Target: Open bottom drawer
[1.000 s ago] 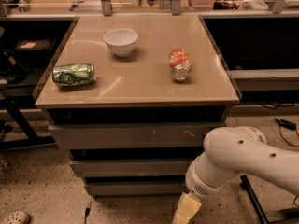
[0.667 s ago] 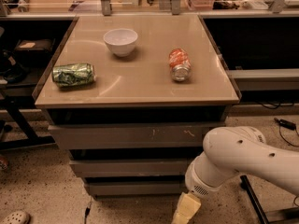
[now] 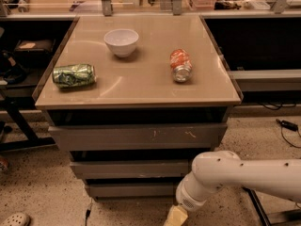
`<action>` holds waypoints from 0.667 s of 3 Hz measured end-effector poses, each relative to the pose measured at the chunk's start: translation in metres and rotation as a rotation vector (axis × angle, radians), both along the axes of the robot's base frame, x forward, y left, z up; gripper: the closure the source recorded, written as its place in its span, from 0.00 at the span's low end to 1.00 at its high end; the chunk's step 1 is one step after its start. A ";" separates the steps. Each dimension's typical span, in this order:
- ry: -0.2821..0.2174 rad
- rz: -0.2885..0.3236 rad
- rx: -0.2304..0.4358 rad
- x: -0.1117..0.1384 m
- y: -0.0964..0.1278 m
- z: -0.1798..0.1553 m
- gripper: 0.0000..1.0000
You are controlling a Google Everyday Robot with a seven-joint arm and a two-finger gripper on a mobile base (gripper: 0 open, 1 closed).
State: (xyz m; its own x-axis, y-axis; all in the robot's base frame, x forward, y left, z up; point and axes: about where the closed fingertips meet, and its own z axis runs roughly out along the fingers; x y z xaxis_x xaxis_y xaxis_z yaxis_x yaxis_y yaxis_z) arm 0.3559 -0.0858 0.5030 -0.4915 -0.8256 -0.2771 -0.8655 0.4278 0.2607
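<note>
Speckled floor point(image 3: 42, 192) fills the foreground, where the hand point(image 3: 175, 216) hangs low, mostly cut off by the lower edge; whether it is wide or narrow cannot be told. Just behind it, the bottom drawer point(image 3: 129, 189) appears shut, its right end hidden by the white arm point(image 3: 235, 173). Above it sit the middle drawer front point(image 3: 129, 168) and the scratched top drawer front point(image 3: 136, 136). On the surface point(image 3: 141, 86) lie a green can point(image 3: 74, 75) and an orange can point(image 3: 180, 65), with 1 white bowl point(image 3: 121, 42) farthest back.

Bowl point(image 3: 121, 41) at table point(image 3: 141, 86) rear, L can point(image 3: 74, 75), R can point(image 3: 180, 65), pincer point(image 3: 175, 216) before bottom drawer point(image 3: 131, 189), R end
</note>
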 end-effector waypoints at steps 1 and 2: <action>0.013 -0.040 0.028 0.011 0.007 -0.058 0.00; 0.039 -0.069 0.070 0.017 0.014 -0.105 0.00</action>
